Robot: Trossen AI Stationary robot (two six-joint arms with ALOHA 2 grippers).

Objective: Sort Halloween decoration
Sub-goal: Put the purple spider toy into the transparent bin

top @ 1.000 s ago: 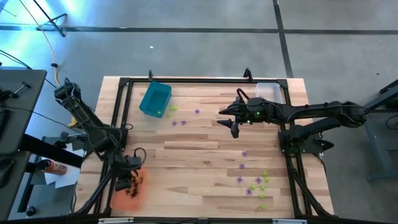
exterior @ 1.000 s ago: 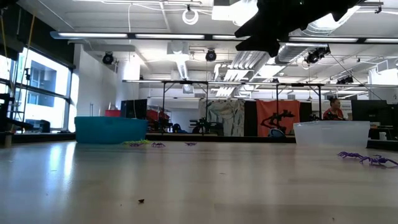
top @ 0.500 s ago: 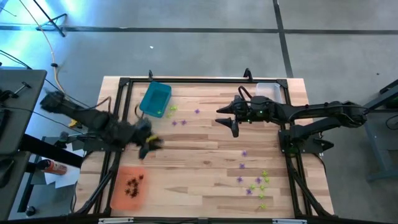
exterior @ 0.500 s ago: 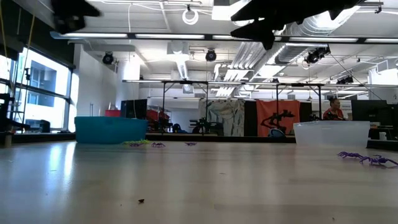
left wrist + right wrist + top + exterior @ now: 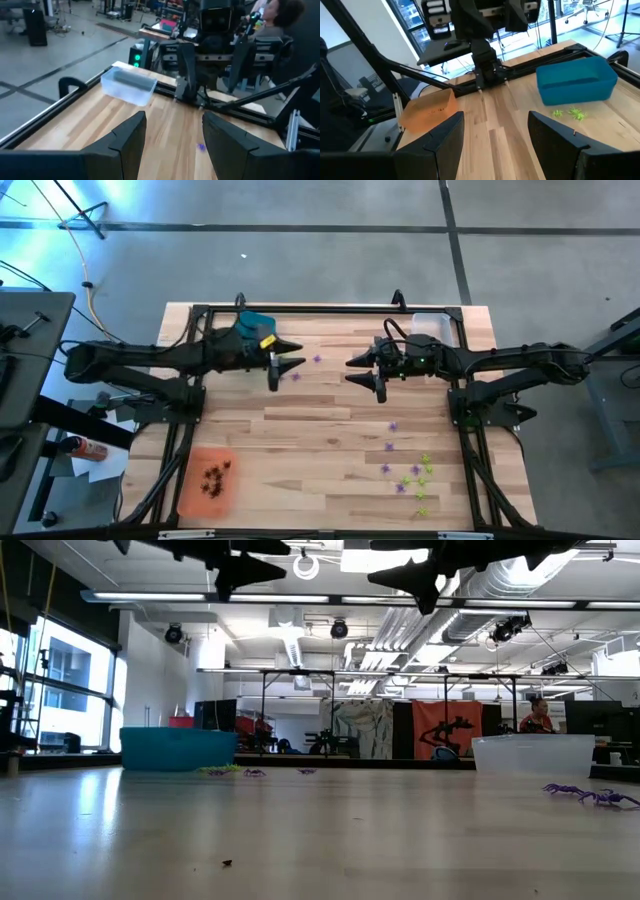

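Observation:
The Halloween decoration is scattered on the wooden table: purple pieces point(image 5: 317, 359) near the far middle, more purple point(image 5: 390, 446) and lime green ones point(image 5: 421, 474) at the near right, and dark ones point(image 5: 215, 477) in the orange tray point(image 5: 195, 498). My left gripper point(image 5: 288, 370) hangs open, high over the far middle, pointing level toward the table's right. Facing it, my right gripper point(image 5: 362, 377) is open at the same height. Neither has anything between its fingers point(image 5: 125, 142) point(image 5: 555, 140). Both show at the top of the low view point(image 5: 240, 565) point(image 5: 425, 580).
The teal tray point(image 5: 252, 322) sits at the far left, partly under my left arm, with green pieces point(image 5: 570, 114) beside it. The clear tray point(image 5: 430, 326) stands at the far right corner. A dark frame point(image 5: 300, 310) runs around the table's edges.
My left gripper has risen from over the orange tray at the near left and swung toward the far middle of the table, tipping from pointing down to level. The dark pieces stay in the orange tray. My right gripper has barely moved.

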